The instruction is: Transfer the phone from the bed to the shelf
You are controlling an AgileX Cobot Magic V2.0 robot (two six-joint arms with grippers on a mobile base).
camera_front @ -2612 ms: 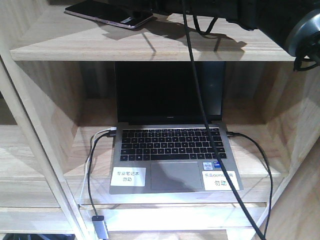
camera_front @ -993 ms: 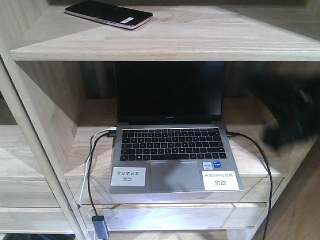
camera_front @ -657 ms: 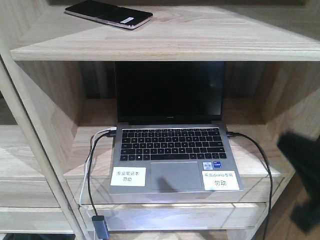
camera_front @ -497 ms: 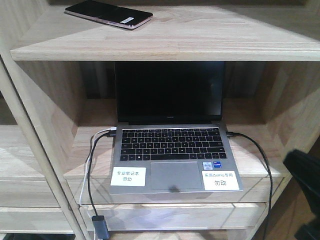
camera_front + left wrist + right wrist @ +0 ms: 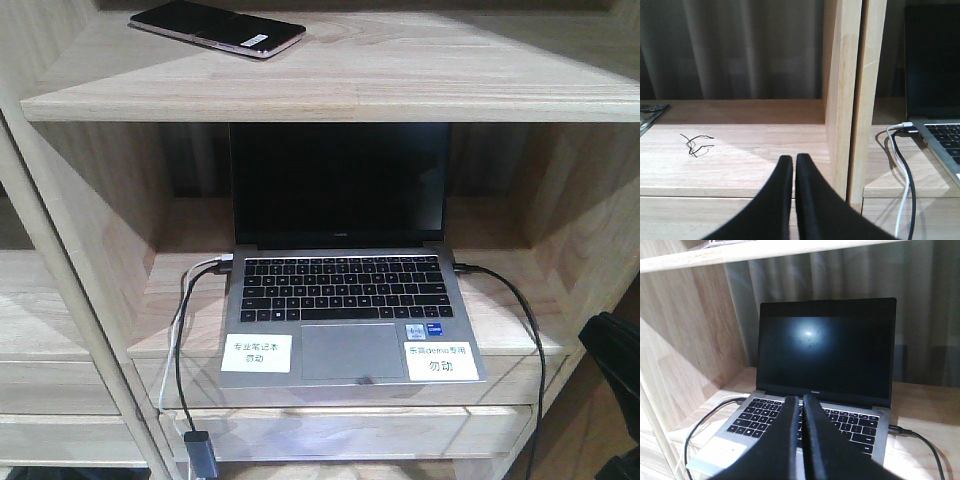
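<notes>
The phone (image 5: 215, 27) lies flat on the top plank of the pale wood shelf (image 5: 330, 85), at its left end, black face up with a white sticker near its right end. No gripper touches it. The bed is out of view. In the left wrist view my left gripper (image 5: 793, 159) is shut and empty, hanging over a lower plank just left of a shelf upright (image 5: 855, 95). In the right wrist view my right gripper (image 5: 800, 399) is shut and empty, in front of the laptop's keyboard. Only a dark part of the right arm (image 5: 612, 360) shows in the front view, at the lower right edge.
An open grey laptop (image 5: 345, 290) with a black screen fills the middle compartment, with cables (image 5: 185, 350) plugged in on both sides and hanging over the plank's front. A small black wire tangle (image 5: 695, 144) lies on the left compartment's plank. Grey curtains hang behind the shelf.
The right arm has left the top plank and dropped down the right side, to the lower right edge. The phone has stayed on the top plank.
</notes>
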